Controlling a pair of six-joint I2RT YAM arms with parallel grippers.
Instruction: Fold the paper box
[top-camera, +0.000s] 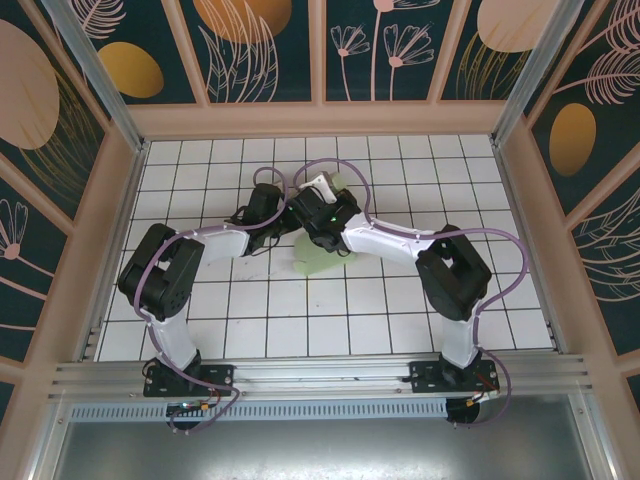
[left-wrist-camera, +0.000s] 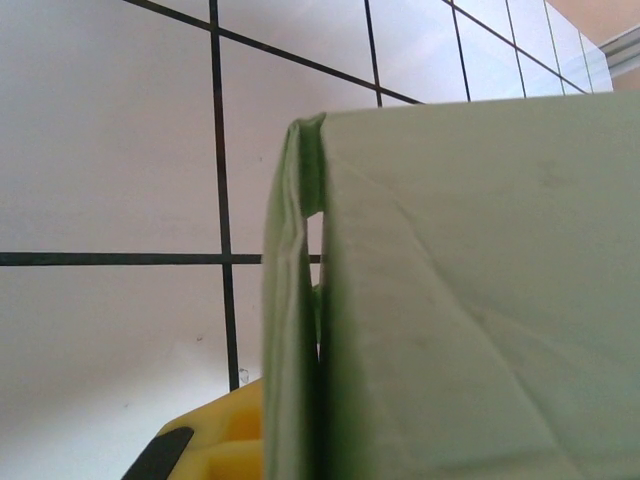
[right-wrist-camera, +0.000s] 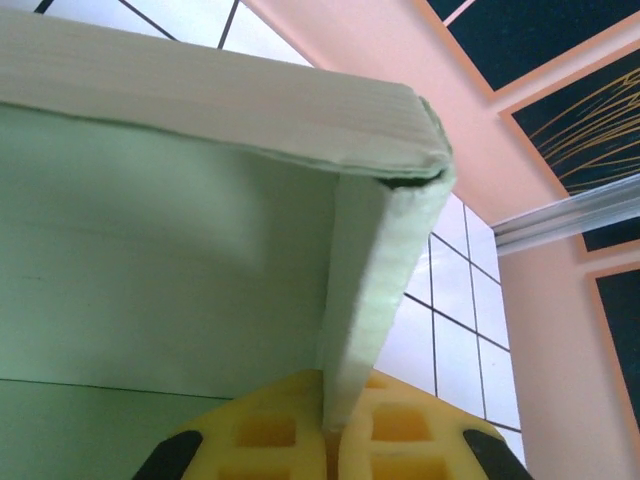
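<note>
The paper box (top-camera: 320, 262) is pale mint-green card in the middle of the tiled floor, mostly hidden under both wrists. My left gripper (top-camera: 280, 215) meets it from the left. In the left wrist view a doubled side wall of the paper box (left-wrist-camera: 295, 330) stands upright against one yellow finger (left-wrist-camera: 225, 440); the other finger is hidden behind the broad panel (left-wrist-camera: 480, 300). The left gripper (left-wrist-camera: 300, 445) looks shut on that wall. My right gripper (top-camera: 312, 205) comes in from the right. Its yellow fingers (right-wrist-camera: 260, 435) are shut on an upright wall of the paper box (right-wrist-camera: 370, 290) at a corner.
White tiled floor (top-camera: 400, 310) with black grid lines lies all round the box. Peach-coloured walls (top-camera: 320, 118) and aluminium posts (top-camera: 95, 70) enclose it. The arms' bases sit on the rail (top-camera: 320, 375) at the near edge.
</note>
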